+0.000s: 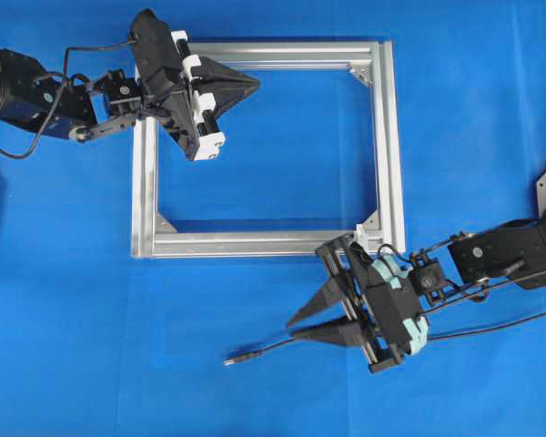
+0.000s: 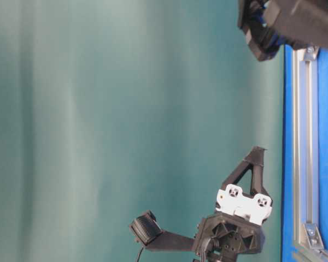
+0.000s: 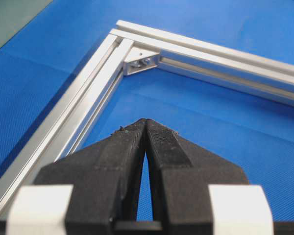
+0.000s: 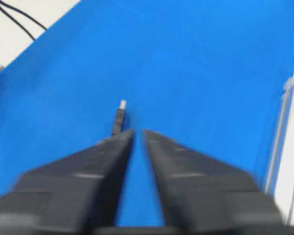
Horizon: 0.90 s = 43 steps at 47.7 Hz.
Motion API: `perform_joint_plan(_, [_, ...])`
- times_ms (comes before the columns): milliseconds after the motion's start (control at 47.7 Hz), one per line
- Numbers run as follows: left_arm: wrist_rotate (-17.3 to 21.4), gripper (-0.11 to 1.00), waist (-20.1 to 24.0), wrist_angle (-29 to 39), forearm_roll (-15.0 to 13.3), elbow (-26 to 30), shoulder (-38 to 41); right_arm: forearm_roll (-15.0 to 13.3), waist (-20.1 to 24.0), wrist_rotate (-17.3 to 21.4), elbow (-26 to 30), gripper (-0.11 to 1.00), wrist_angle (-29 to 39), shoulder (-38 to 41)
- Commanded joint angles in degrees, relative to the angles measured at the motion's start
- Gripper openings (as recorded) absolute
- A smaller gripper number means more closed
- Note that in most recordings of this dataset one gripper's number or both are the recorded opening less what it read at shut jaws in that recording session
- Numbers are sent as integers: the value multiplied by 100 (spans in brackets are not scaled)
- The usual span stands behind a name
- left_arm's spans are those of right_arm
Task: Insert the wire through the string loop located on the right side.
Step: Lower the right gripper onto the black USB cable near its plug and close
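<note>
The wire (image 1: 273, 349) lies on the blue mat in front of the silver frame (image 1: 393, 137), its plug tip (image 1: 229, 361) pointing left. My right gripper (image 1: 291, 330) hovers over the wire just behind the plug. Its jaws stand slightly apart, with only mat between them. In the right wrist view the plug (image 4: 119, 117) shows just past the left fingertip of that gripper (image 4: 139, 132). A tiny white speck, probably the string loop (image 1: 360, 228), sits at the frame's near right corner. My left gripper (image 1: 257, 84) is shut and empty above the frame's far left corner (image 3: 142, 59).
The frame (image 3: 88, 98) is a rectangle of aluminium rails with triangular corner brackets (image 1: 360, 71). Its near rail (image 4: 290, 147) runs close beside my right gripper. Thicker black arm cables (image 1: 491, 320) trail off to the right. The blue mat (image 1: 255, 401) covers the table.
</note>
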<state>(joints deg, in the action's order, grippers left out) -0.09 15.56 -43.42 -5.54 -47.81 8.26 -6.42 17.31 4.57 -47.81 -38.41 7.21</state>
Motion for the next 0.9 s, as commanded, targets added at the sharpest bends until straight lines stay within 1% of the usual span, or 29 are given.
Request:
perform_joint_plan(0, [-9,0,-9,-35,18,97,-149,18,53,26,114,31,-26,-149])
perform_joint_plan(42, [-9,0,-9,-35,18,97,-158,18,70,35,132,43,-18,-141])
perform_joint_plan(84, [-9,0,0,-35,18,97,-158,35,88,35,158,57,-18,-132])
perform_joint_plan(168, [-9,0,0,-35,26,97,-149,70,105,44,220,81,-18,-88])
perform_joint_plan(189, [-9,0,-9,-35,26,97,-149,97,105,44,237,85,-26,-53])
perform_joint_plan(210, [-9,0,-9,-35,18,105,-149,114,114,44,255,87,-26,-26])
perform_joint_plan(336, [-9,0,0,-35,18,105,-149,299,149,53,369,77,-44,202])
perform_joint_plan(587, [-9,0,0,-35,26,105,-149,826,290,53,492,78,-53,703])
perform_joint_plan(818, [-9,0,0,-35,26,105,-149,1151,369,53,615,77,-167,1107])
perform_joint_plan(881, [-9,0,0,-35,26,105,-149,1195,378,53,659,77,-167,1213])
